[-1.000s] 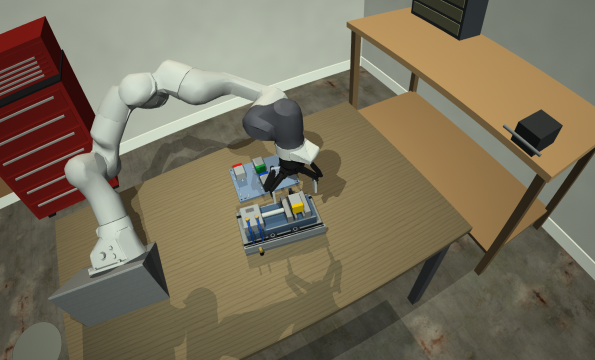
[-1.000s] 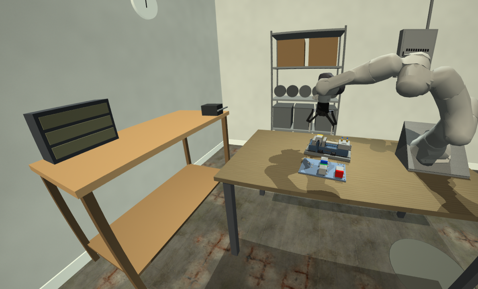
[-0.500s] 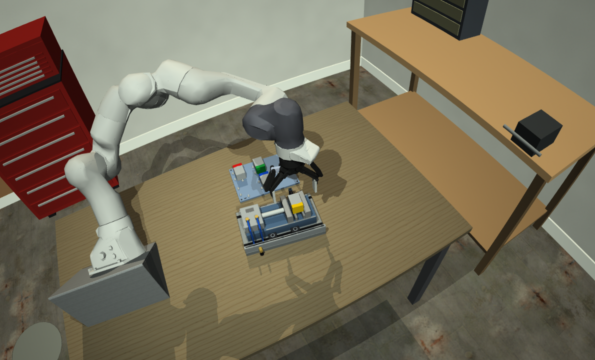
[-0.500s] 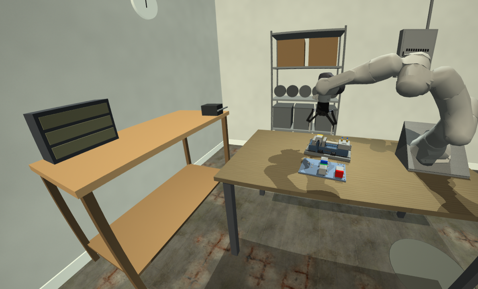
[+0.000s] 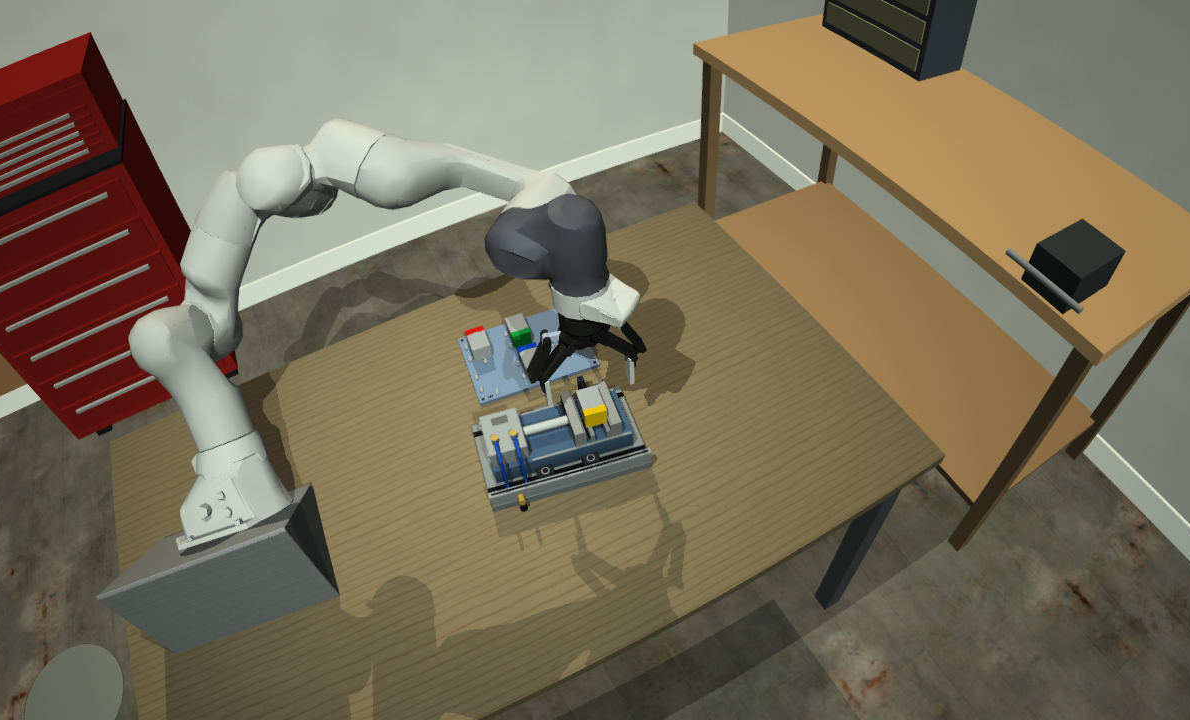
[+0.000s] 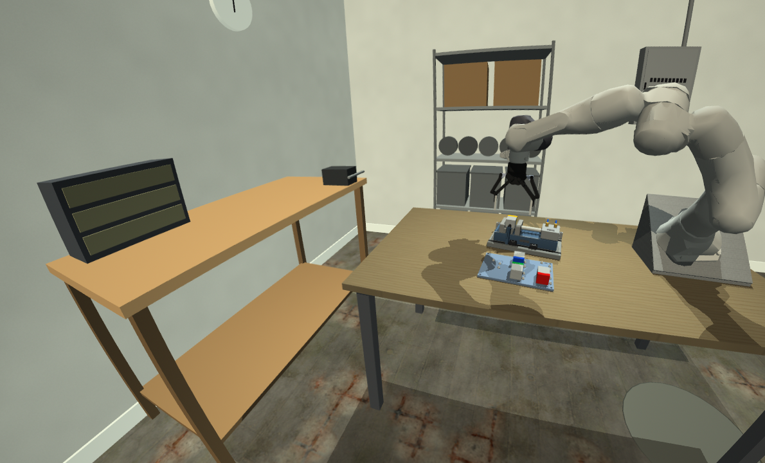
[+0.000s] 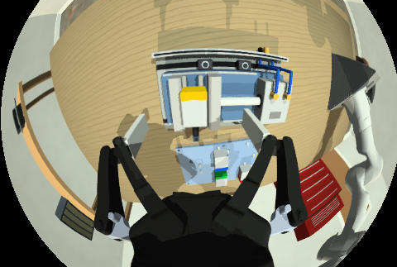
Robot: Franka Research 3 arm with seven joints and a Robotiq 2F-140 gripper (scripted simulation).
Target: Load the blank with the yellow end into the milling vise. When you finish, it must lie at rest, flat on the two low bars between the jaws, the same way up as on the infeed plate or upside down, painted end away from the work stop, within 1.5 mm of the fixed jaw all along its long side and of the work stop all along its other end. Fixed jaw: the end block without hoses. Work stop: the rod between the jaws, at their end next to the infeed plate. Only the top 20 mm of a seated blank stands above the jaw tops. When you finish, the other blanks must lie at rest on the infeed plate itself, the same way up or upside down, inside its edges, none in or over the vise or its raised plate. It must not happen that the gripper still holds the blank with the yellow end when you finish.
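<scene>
The blank with the yellow end (image 5: 592,408) (image 6: 510,219) (image 7: 193,107) lies in the milling vise (image 5: 572,465) (image 6: 531,246) (image 7: 231,64), between the end block without hoses and the moving jaw. Its yellow end points away from the infeed plate (image 5: 492,380) (image 6: 492,269) (image 7: 193,164). My gripper (image 5: 588,377) (image 6: 515,194) (image 7: 194,119) is open and empty. It hangs above the vise's end next to the infeed plate, clear of the blank. A red-ended blank (image 5: 476,341) (image 6: 542,275) and a green-ended blank (image 5: 518,331) (image 7: 221,166) lie on the infeed plate. A blue-ended one is partly hidden behind my fingers.
The block with blue hoses (image 5: 502,438) (image 7: 274,104) stands at the vise's other end. The robot's base pedestal (image 5: 223,573) sits at the table's left. A red tool cabinet (image 5: 44,241) and a wooden bench (image 5: 939,161) stand beside the table.
</scene>
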